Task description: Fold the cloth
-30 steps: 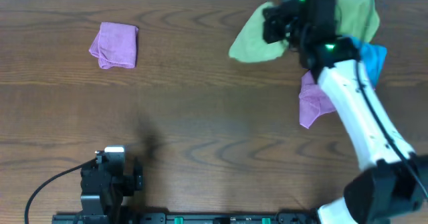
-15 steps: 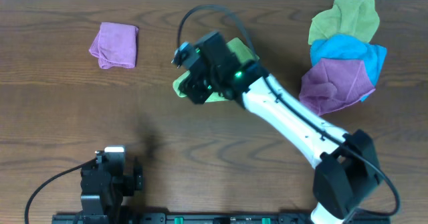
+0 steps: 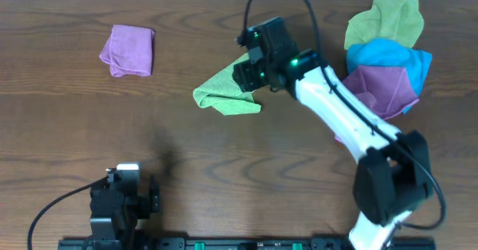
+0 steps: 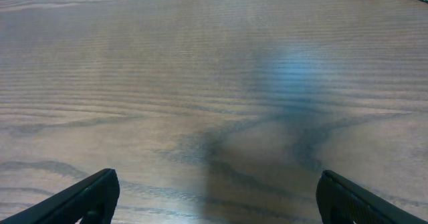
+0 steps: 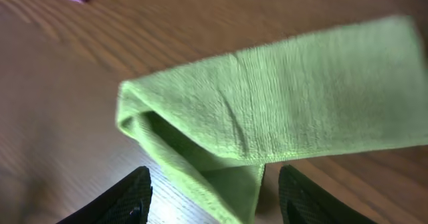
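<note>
Shows the cloth (image 3: 224, 97) bunched at the middle of the table (image 3: 75, 145), long axis slanting near-left to far-right, the right gripper (image 5: 215, 200) over its far-right end, fingers apart, apparently holding nothing, the left gripper (image 4: 217, 197), likewise apart, parked well away.

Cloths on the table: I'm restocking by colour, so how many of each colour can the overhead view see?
Purple: 2, the folded purple cloth at the left and the crumpled purple cloth in the pile at the right
Lime-green: 1, the lime-green cloth at the centre
Olive-green: 1, the olive-green cloth
Blue: 1, the blue cloth
Total: 5
</note>
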